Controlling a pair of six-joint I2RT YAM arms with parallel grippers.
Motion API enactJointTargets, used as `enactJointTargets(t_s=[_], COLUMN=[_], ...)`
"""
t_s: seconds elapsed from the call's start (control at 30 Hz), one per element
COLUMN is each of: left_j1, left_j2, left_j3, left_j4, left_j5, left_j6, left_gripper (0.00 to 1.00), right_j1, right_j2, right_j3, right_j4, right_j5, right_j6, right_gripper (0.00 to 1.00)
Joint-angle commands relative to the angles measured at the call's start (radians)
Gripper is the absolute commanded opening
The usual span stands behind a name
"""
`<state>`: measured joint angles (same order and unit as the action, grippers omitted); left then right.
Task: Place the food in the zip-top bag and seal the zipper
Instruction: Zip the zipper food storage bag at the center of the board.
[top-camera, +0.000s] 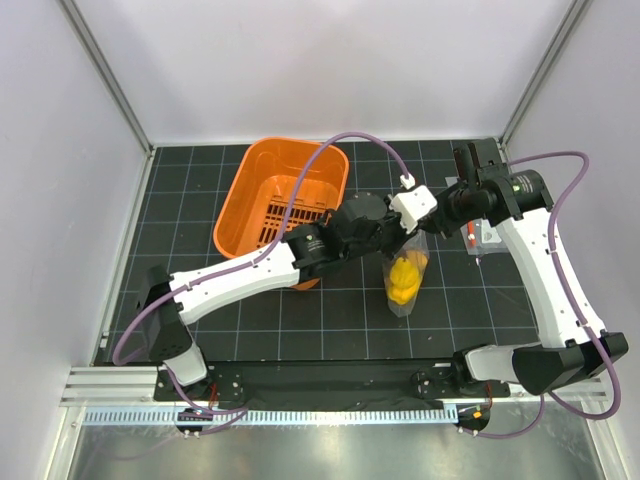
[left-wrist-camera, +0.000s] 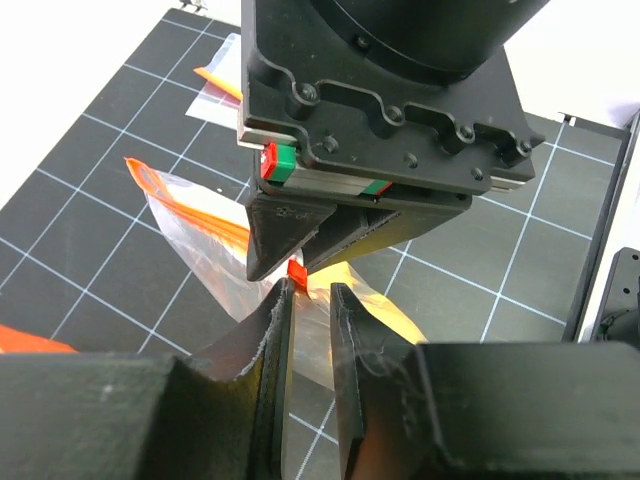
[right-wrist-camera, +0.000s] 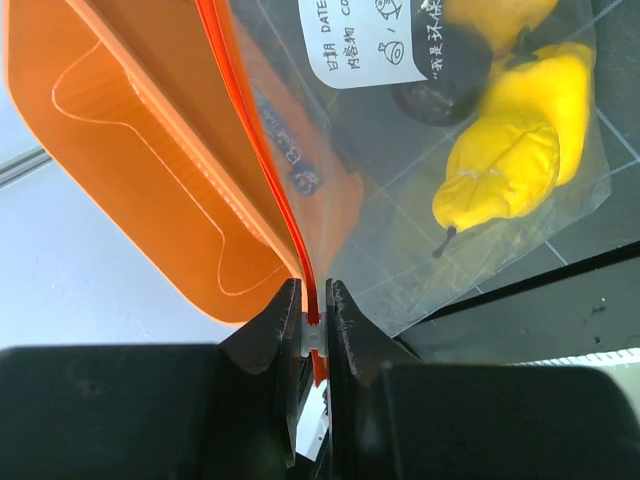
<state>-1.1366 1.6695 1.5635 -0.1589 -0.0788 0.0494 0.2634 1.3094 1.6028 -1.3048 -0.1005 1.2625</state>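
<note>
**Top external:** fixed, high above and behind the arm bases, tilted steeply down, far off. Covers the whole gridded tabletop (top-camera: 190, 220), left arm (top-camera: 230, 285), right arm (top-camera: 545, 280), orange basket (top-camera: 243, 195) and zip-top bag (top-camera: 412, 302).

**Right wrist:** rides the right arm and sights along the right claw (right-wrist-camera: 313, 290), very near the bag. The zipper (right-wrist-camera: 260, 150) runs up-frame, with the basket wall behind.

**Left wrist:** rides the left arm and sights along the left claw (left-wrist-camera: 312, 295) straight at the right claw, very near, tabletop beyond.

**Shared:** bag, zipper and tabletop grid in all three views; basket in the top and right wrist views.
</note>
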Motion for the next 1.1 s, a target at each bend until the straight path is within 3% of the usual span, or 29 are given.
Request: enactJointTargets(t_s=[0.0, 0.1, 0.2, 0.67, 1.07], left_j1=[-0.002, -0.002, -0.002, -0.005, -0.029], left_j2=[0.022, 0.036, 0.047, -0.053, -0.116], left_j3=[0.058, 0.063, 0.072, 0.015, -0.039], left_j4=[-0.011, -0.03, -0.054, -0.065, -0.079], left_j5=[0.004, 0.001, -0.003, 0.117, 0.087], left_j6=[-0.022, -0.023, -0.023, -0.005, -0.026], left_gripper=[0.23, 0.21, 0.0, 0.0, 0.0], right_j1=[-0.001, -0.001, -0.001, -0.001, -0.001], right_j2=[-0.009, -0.009, -0.007, 0.077, 0.146], right_j3=[0.037, 0.04, 0.039, 0.06, 0.106], right_j4=[0.012, 0.012, 0.013, -0.04, -0.086], right_j5=[-0.018, -0.018, -0.018, -0.022, -0.044], right_j6=[-0.011, -0.017, -0.018, -0.075, -0.12], right_gripper=[0.01, 0.01, 0.01, 0.01, 0.01])
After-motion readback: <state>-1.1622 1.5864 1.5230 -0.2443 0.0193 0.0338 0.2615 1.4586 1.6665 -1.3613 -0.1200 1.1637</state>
